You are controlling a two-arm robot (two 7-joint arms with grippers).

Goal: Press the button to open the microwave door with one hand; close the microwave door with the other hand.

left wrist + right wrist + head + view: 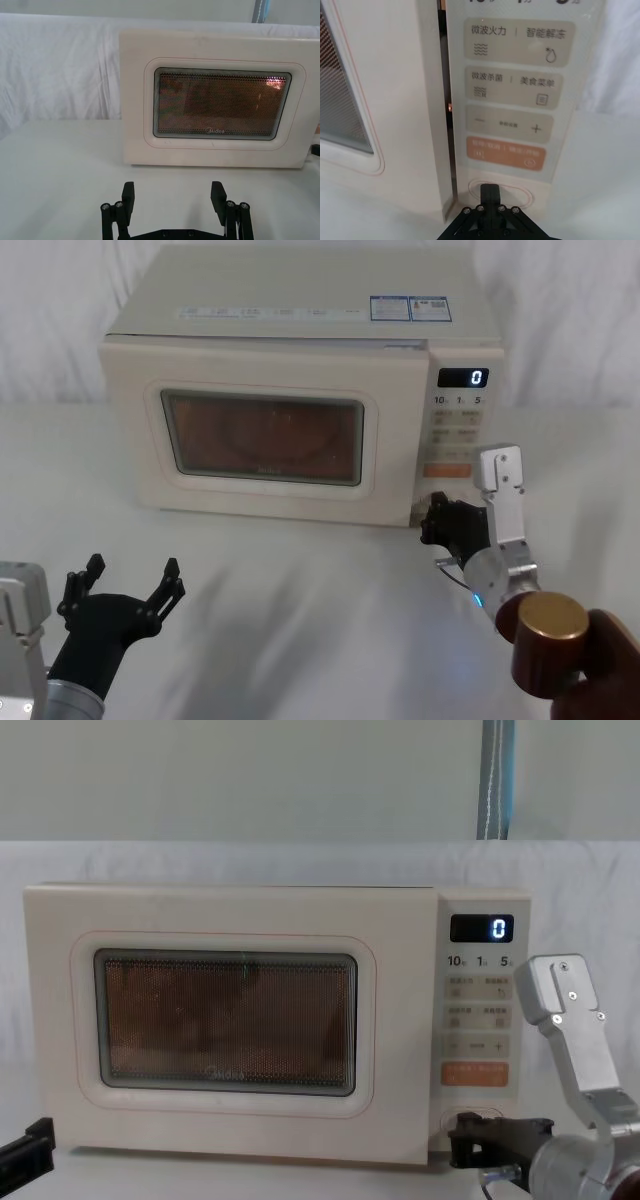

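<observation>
Setting: a white cloth-covered table (300,580) with white drapery behind; a cream Midea microwave (300,310) stands at its middle, facing the robot.

Control panel (478,1020): at the microwave's right end; the display (481,928) reads 0 and an orange button (505,152) sits just above the release button.

Button (517,192): the cream oval at the very foot of the panel.

Right gripper (489,192): fingers drawn together into a single tip, holding nothing, and that tip is on the oval button; in the chest view it comes in low from the right.

Microwave door (220,100): popped ajar. The right wrist view shows a dark gap between its edge and the panel, and its lit window glows.

Left gripper (172,197): spread wide and empty, low over the table well in front of the door, facing the window.

Progress: the press looks made, since the latch has let go, though the door has barely swung. Pushing it shut with the left gripper is not yet done.
</observation>
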